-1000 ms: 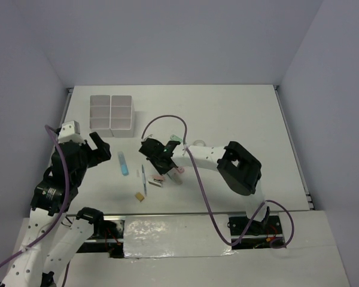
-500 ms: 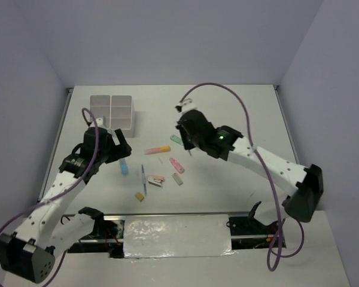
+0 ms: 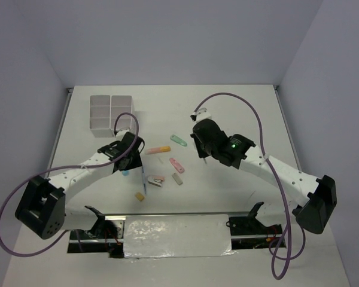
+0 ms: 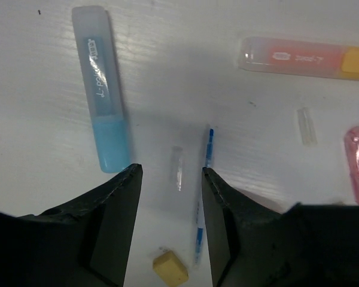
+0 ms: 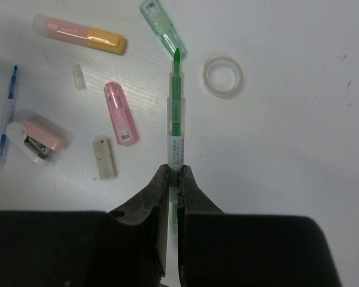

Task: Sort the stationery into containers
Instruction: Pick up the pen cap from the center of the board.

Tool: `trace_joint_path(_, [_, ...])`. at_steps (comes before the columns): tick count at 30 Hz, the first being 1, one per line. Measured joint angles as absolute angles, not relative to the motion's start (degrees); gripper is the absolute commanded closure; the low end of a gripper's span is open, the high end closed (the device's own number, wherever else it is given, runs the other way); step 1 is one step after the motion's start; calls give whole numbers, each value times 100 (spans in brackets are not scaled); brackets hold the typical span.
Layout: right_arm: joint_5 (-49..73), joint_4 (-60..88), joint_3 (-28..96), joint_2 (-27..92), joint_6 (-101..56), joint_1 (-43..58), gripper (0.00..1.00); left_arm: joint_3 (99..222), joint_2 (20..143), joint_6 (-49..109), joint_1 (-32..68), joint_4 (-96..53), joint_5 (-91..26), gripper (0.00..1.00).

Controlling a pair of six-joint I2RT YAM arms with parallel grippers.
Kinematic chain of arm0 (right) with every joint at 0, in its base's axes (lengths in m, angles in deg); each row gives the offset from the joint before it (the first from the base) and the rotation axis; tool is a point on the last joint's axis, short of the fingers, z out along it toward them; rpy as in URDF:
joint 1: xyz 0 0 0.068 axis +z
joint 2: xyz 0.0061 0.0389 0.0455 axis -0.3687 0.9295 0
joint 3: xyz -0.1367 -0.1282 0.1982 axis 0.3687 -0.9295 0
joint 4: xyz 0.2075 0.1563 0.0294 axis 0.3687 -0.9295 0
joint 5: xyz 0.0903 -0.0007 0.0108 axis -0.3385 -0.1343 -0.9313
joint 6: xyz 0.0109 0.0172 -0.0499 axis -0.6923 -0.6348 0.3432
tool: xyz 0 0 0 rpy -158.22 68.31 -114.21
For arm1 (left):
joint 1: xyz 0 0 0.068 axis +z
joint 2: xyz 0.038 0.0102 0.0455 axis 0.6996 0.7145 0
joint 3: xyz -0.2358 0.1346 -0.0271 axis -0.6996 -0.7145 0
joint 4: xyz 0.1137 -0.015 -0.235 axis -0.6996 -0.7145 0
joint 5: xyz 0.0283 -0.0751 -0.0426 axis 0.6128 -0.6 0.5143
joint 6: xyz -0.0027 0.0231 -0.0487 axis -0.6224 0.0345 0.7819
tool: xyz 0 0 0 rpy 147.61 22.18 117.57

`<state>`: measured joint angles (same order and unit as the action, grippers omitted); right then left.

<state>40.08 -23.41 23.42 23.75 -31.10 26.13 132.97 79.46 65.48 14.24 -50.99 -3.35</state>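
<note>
2 arms from above: the left gripper [image 3: 129, 160] hangs nearer the divided white box [image 3: 110, 112], while the right gripper [image 3: 202, 148] is well apart from it.

Left wrist: spread jaws straddle a clear cap [image 4: 178, 169], with the blue pen [image 4: 209, 146] lying parallel just beside it.

Right wrist: jaws pinch a green pen [image 5: 176, 113] that points straight ahead.

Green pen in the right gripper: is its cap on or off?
Off. The right wrist view shows the green pen with its pointed tip bare, held in the shut right gripper.
</note>
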Motion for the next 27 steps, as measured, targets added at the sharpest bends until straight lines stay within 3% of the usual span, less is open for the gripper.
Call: trace_joint_path(27, [4014, -2295, 2062, 2098, -3075, 2609, 100, 13009, 8591, 6856, 1232, -4999, -51, 48])
